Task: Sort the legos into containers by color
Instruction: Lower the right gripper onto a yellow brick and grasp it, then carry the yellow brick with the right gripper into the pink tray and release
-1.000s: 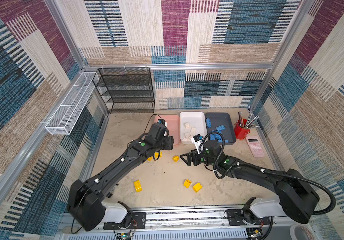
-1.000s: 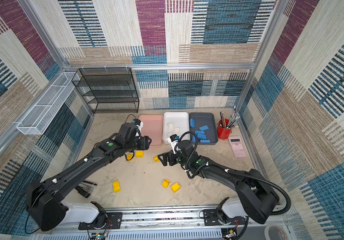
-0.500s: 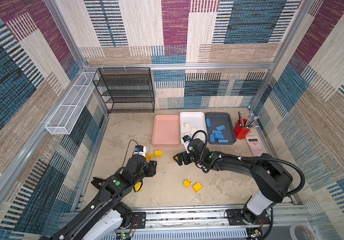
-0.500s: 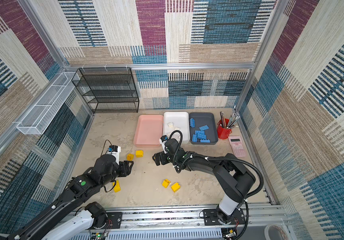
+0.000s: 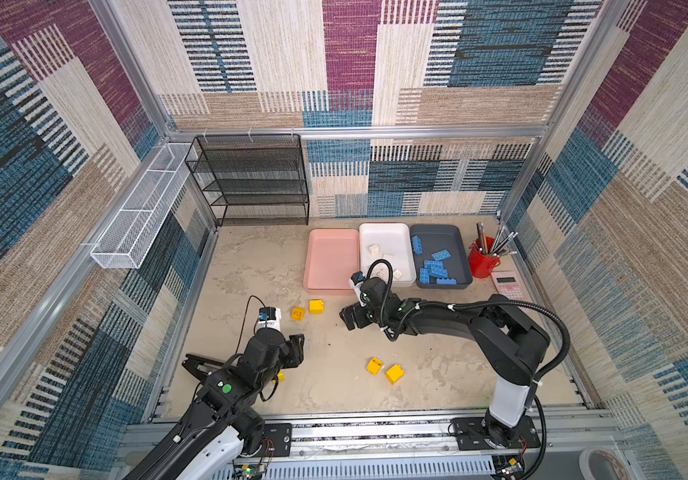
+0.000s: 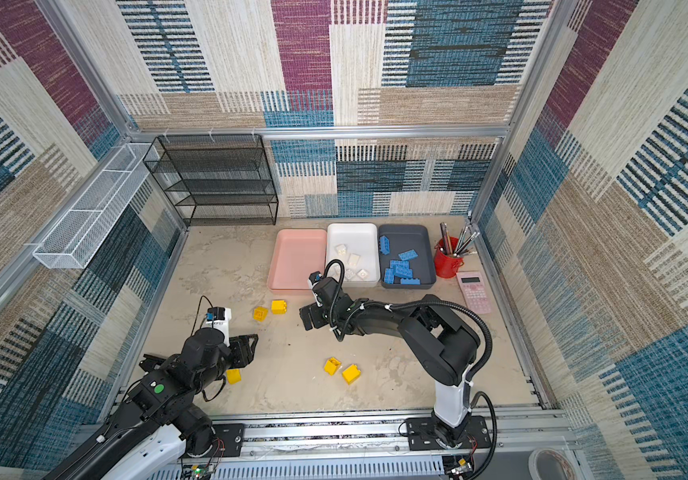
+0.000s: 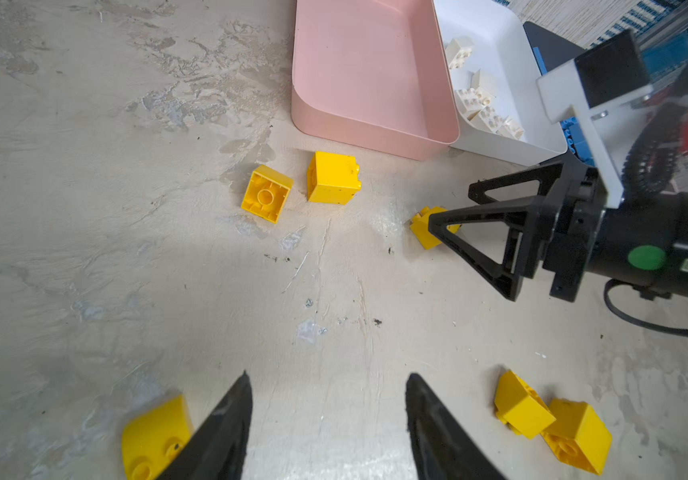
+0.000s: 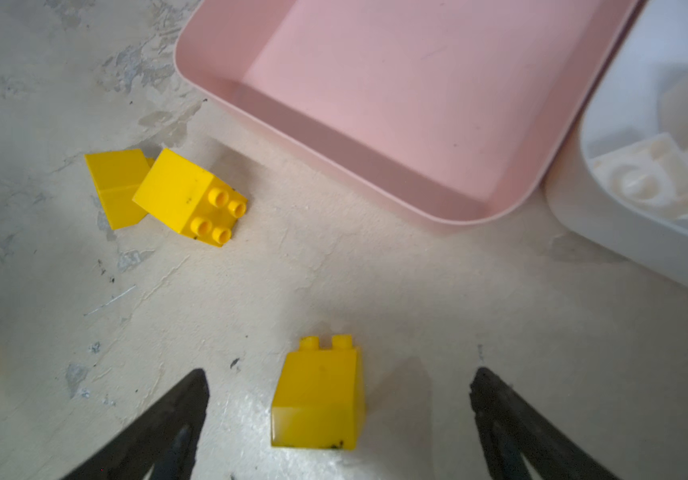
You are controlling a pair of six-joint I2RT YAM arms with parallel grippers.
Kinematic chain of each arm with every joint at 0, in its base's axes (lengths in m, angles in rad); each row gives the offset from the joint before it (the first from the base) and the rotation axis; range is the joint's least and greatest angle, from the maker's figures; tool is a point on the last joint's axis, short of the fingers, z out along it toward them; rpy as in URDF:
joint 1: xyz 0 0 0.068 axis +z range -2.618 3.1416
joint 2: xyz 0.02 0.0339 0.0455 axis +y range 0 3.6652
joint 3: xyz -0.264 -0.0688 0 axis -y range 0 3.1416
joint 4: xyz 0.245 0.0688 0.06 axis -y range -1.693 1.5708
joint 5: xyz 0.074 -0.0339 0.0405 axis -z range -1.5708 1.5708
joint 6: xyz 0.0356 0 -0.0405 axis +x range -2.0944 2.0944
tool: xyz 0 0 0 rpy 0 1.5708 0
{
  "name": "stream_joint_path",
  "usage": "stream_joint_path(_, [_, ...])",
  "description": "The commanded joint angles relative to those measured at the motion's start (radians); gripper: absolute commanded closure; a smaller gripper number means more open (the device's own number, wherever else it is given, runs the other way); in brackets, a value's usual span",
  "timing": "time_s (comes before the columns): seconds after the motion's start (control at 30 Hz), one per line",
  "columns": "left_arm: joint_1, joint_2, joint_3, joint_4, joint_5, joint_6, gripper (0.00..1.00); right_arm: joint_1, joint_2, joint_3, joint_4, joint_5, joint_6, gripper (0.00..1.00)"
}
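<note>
Straddling a yellow brick (image 8: pixel 319 395), right gripper (image 8: pixel 340 370) gapes empty — next pinch, carry to far pink tray (image 8: pixel 354 145); left gripper (image 7: pixel 327 375) half-spread, empty.

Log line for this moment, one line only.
left gripper: open, empty | right gripper: open, straddling yellow brick on table | pink tray: empty

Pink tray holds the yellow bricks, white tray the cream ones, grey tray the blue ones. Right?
No. The pink tray is empty in both top views; the yellow bricks lie on the table. The white tray does hold cream bricks, the grey tray blue bricks.
</note>
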Motion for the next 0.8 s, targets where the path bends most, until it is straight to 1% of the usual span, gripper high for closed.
stream_joint_path(0.0, [-0.001,-0.003,-0.013,0.010,-0.024,-0.016,0.40,0.018,0.026,0.010,-0.004,0.051,-0.039,0.06])
stream_joint_path(0.1, [-0.001,-0.003,-0.015,0.014,-0.026,-0.017,0.40,0.024,0.041,0.007,-0.003,0.072,-0.033,0.13])
stream_joint_path(0.17, [-0.001,-0.001,-0.017,0.015,-0.025,-0.016,0.40,0.026,0.046,0.000,0.002,0.078,-0.030,0.20])
stream_joint_path(0.27, [-0.001,0.000,-0.017,0.014,-0.024,-0.018,0.40,0.029,0.049,-0.009,0.010,0.082,-0.027,0.34])
stream_joint_path(0.3, [0.000,0.001,-0.018,0.013,-0.024,-0.018,0.40,0.030,0.049,-0.011,0.011,0.082,-0.025,0.36])
stream_joint_path(0.47, [-0.001,0.000,-0.021,0.006,-0.019,-0.026,0.40,0.032,0.032,-0.028,0.028,0.067,-0.004,0.58])
stream_joint_path(0.63, [0.000,-0.004,-0.016,0.000,-0.018,-0.028,0.40,0.032,0.003,-0.026,0.017,0.069,0.010,0.70])
stream_joint_path(0.77, [-0.001,-0.001,-0.024,0.004,-0.016,-0.030,0.40,0.032,-0.026,-0.001,-0.016,0.076,0.026,0.72])
